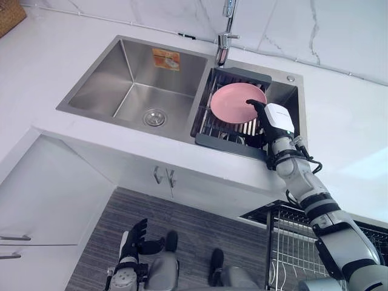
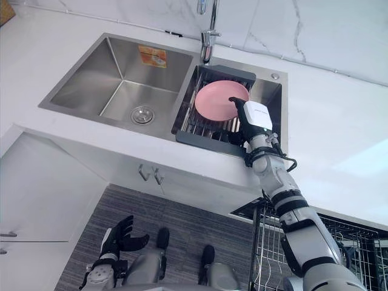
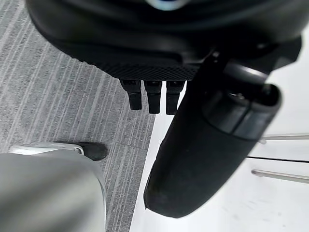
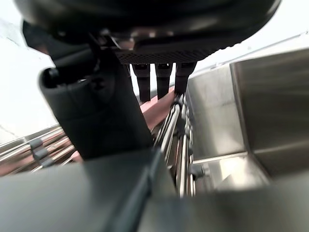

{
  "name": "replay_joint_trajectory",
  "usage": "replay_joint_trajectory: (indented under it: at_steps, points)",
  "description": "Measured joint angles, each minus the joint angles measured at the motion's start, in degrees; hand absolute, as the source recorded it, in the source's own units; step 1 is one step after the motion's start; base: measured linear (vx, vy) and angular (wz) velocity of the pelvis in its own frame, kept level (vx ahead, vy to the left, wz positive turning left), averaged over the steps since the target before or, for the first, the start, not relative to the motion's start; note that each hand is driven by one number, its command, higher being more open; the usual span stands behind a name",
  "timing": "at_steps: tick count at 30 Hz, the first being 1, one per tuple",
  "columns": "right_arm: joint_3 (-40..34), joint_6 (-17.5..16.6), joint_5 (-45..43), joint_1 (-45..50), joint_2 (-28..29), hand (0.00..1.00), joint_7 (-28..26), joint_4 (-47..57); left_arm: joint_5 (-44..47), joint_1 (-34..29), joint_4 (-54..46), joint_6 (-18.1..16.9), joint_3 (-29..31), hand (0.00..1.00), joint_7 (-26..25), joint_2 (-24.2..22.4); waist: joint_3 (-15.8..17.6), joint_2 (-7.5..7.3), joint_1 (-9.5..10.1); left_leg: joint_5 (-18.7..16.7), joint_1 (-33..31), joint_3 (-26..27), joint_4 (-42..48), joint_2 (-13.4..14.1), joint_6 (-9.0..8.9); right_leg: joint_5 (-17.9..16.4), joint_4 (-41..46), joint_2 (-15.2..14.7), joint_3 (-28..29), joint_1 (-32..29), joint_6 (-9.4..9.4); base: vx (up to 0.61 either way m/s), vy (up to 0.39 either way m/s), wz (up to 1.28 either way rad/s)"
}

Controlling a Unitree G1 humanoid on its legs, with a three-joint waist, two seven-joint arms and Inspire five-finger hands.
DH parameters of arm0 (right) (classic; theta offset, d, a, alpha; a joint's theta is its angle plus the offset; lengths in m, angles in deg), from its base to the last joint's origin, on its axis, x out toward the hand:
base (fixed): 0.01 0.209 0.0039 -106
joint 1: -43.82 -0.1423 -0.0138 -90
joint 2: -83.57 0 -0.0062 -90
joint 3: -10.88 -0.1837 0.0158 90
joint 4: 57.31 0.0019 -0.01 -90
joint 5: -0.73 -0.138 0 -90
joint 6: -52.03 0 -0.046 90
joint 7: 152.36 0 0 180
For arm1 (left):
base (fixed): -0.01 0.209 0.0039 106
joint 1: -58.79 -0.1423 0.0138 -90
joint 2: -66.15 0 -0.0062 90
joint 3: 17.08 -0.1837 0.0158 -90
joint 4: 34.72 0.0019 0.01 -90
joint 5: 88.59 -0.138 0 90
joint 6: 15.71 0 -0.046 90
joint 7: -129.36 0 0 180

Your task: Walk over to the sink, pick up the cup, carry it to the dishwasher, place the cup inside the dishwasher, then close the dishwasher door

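Down at the left, the robot's dark left hand (image 1: 132,239) is hanging idle above the grey striped floor (image 1: 200,233), its fingers relaxed and holding nothing. Further right, beyond the left basin of the brushed-steel double sink (image 1: 97,91), a round pink plate-like dish (image 1: 233,103) is leaning in the dark slatted drain rack (image 1: 239,76), and the dark right hand (image 1: 273,122) is reaching to its near rim with fingers stretched straight, not curling round it. The pick-up step is seemingly beginning, though no cup is showing, and the next move is calling for pinching that rim firmly before lifting it clear toward the wire dishwasher basket (image 1: 291,242) at the lower right.
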Motion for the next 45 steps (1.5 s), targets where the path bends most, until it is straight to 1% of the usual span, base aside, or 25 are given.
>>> replay_joint_trajectory:
  at_steps: [2,5,6,7,10,12,14,16,17,19,20,21,24,26,28,32,34,40,41,42,45]
  points:
    - [0.5,0.0,0.0,-2.1,0.0,0.30,-0.1,-1.4,0.7,0.2,0.0,0.0,0.0,0.90,-0.2,0.2,0.6,0.03,0.01,0.1,-0.6,0.0,-0.5,0.5,-0.20,0.1,-0.8,0.5,0.1,-0.4,-0.05,-0.06,-0.010,-0.03]
    - [0.8,-0.1,-0.2,-2.9,-0.5,0.30,-0.4,-1.5,0.8,0.4,0.1,0.0,0.0,0.90,-0.7,0.4,0.6,0.07,0.41,0.3,-0.8,0.0,-1.9,0.8,-0.37,0.2,-2.1,1.0,0.2,-0.6,-0.05,-0.03,-0.022,0.04]
    - [2.0,-1.3,-0.4,-3.3,-1.1,0.30,-1.2,-1.5,0.8,0.5,0.1,0.0,0.0,0.90,-0.9,0.3,0.7,0.11,0.70,0.3,-0.8,0.0,-2.7,0.8,-0.37,0.3,-2.3,1.1,0.2,-0.8,-0.15,-0.01,-0.023,0.14]
    - [2.4,-1.6,-0.6,-3.7,-1.0,0.30,-2.1,-1.0,0.8,0.5,0.1,0.0,0.0,0.90,-0.9,0.3,0.7,0.10,0.91,0.3,-0.5,0.0,-3.6,0.9,-0.36,0.5,-2.6,1.1,0.1,-0.9,-0.29,0.00,-0.030,0.21]
    - [2.2,-1.6,-1.6,-3.9,-1.1,0.30,-2.9,-0.8,0.8,0.4,0.2,0.0,0.2,0.90,-1.0,0.4,0.7,0.11,1.12,1.8,-0.2,0.1,-5.2,1.2,-0.51,1.0,-2.7,1.4,0.2,-1.1,-0.55,0.00,-0.019,0.09]
    - [2.0,-1.4,-1.7,-3.9,-1.1,0.30,-2.9,0.1,0.8,0.5,0.2,0.0,0.3,0.90,-1.0,0.5,0.9,0.10,1.15,1.8,-0.1,0.2,-5.7,1.3,-0.52,1.1,-3.0,1.6,0.2,-1.1,-0.53,0.02,-0.013,-0.05]
    - [1.2,-1.2,-1.7,-3.3,-1.1,0.30,-2.9,2.7,0.8,0.7,0.1,0.0,0.3,0.90,-0.9,0.5,1.5,0.23,1.14,1.9,0.0,0.4,-5.9,1.3,-0.56,1.5,-3.1,1.6,0.6,-1.3,-0.51,0.03,-0.005,-0.08]
    - [-1.3,-1.0,-1.7,-0.5,-1.1,0.30,-2.9,7.4,0.8,0.7,-0.2,0.0,0.6,0.90,-0.9,0.5,2.0,0.20,1.21,2.1,0.1,0.6,-5.9,1.3,-0.54,2.2,-3.1,1.6,1.0,-1.3,-0.70,0.06,-0.007,-0.02]
    - [-2.9,-0.9,-1.7,1.7,-1.1,0.30,-2.9,10.8,0.8,0.5,-0.2,0.1,1.0,0.90,-0.9,0.3,2.0,0.25,1.28,3.3,0.2,0.6,-5.9,1.4,-0.56,2.6,-2.9,1.7,1.1,-1.3,-1.03,0.08,-0.013,0.00]
    - [-4.2,-0.8,-1.6,4.2,-1.1,0.30,-2.9,14.8,0.7,0.3,-0.2,0.3,1.4,0.90,-0.9,0.4,2.1,0.18,1.27,4.3,0.4,0.7,-5.8,1.5,-0.37,2.9,-2.6,1.8,1.3,-1.2,-0.67,0.13,-0.024,-0.02]
    - [-5.8,-0.9,-1.6,5.9,-1.2,0.30,-2.9,17.9,0.7,0.3,-0.3,0.5,1.4,0.90,-0.8,0.3,2.1,0.15,1.15,4.6,0.5,0.8,-5.8,1.5,-0.23,3.1,-2.5,1.8,1.3,-1.2,-0.93,0.14,-0.024,-0.02]
    - [-6.3,-0.9,-1.6,6.2,-1.2,0.30,-2.8,18.6,0.7,0.3,-0.3,0.5,1.4,0.90,-0.8,0.3,2.1,0.15,1.13,4.7,0.5,0.8,-5.7,1.5,-0.36,3.1,-2.5,1.8,1.3,-1.2,-0.95,0.15,-0.023,-0.01]
    - [-10.8,-1.4,-1.6,7.4,-1.2,0.30,-2.4,24.8,0.6,0.0,-0.5,0.7,1.7,0.90,-0.7,0.2,2.1,0.13,0.69,4.5,2.1,1.0,-5.4,1.5,-0.21,3.1,-2.4,1.8,1.7,0.5,-0.94,0.14,-0.019,-0.02]
    - [-13.5,-1.8,-1.6,8.5,-1.5,0.30,-1.5,28.9,0.6,-0.2,-0.6,0.7,2.1,0.90,-0.4,-0.2,2.1,0.11,0.59,3.3,3.5,1.4,-4.8,1.6,-0.29,2.9,-2.4,1.8,2.1,1.9,-0.96,0.10,-0.002,-0.08]
    - [-15.4,-3.5,-1.7,10.8,-2.5,0.30,-0.4,34.3,0.6,-0.4,-0.8,0.7,2.2,0.90,0.3,-0.2,2.1,-0.01,0.19,1.3,4.1,2.2,-3.4,1.7,-0.37,2.3,-2.3,1.8,3.0,2.7,-1.00,0.07,0.010,-0.21]
    - [-15.9,-5.6,-1.6,14.2,-2.8,0.30,-0.1,37.7,0.6,-0.5,-0.8,0.7,2.2,0.90,0.5,-0.3,1.8,-0.38,-0.80,0.6,5.3,4.1,-3.2,1.7,-0.21,2.1,-2.3,1.6,4.8,3.1,-0.82,0.02,0.014,-0.26]
    - [-16.0,-5.6,-1.6,16.6,-2.8,0.30,-0.3,37.7,0.6,-0.5,-0.5,0.7,2.3,0.90,0.8,-0.3,1.7,-0.71,-1.24,-0.2,6.3,5.6,-3.0,1.7,-0.18,1.7,-2.3,1.4,6.2,3.6,-0.54,-0.01,0.024,-0.29]
    - [-16.3,-5.6,-1.6,21.5,-2.8,0.30,-1.2,38.3,0.6,-0.8,-0.2,0.7,2.7,0.90,1.3,-0.2,1.2,-1.40,-2.06,-1.9,6.9,8.3,-0.7,1.9,0.01,1.4,-1.8,1.2,9.1,3.6,-0.26,-0.01,0.027,-0.27]
    - [-17.0,-5.6,-1.6,24.3,-2.5,0.30,-1.3,40.2,0.6,-1.2,-0.2,0.7,3.2,0.90,1.3,-0.2,1.0,-1.83,-2.61,-2.9,6.9,9.3,0.5,2.1,0.09,1.4,-1.8,1.2,10.1,3.4,-0.11,0.00,0.027,-0.25]
    - [-17.2,-5.7,-1.6,24.9,-2.3,0.30,-1.3,40.7,0.6,-1.2,-0.2,0.7,3.4,0.90,1.3,-0.2,0.9,-1.89,-2.66,-3.2,6.9,9.6,0.8,2.1,0.03,1.3,-1.8,1.2,10.4,3.4,-0.05,0.02,0.042,-0.41]
    - [-20.7,-6.0,-1.6,29.8,-0.2,0.30,-1.4,45.1,0.6,-1.8,0.1,0.7,4.3,0.90,1.3,-0.1,0.7,-2.05,-3.25,-6.2,6.7,12.6,4.5,3.0,0.27,1.3,-1.7,1.5,13.5,3.3,0.21,0.05,0.048,-0.55]
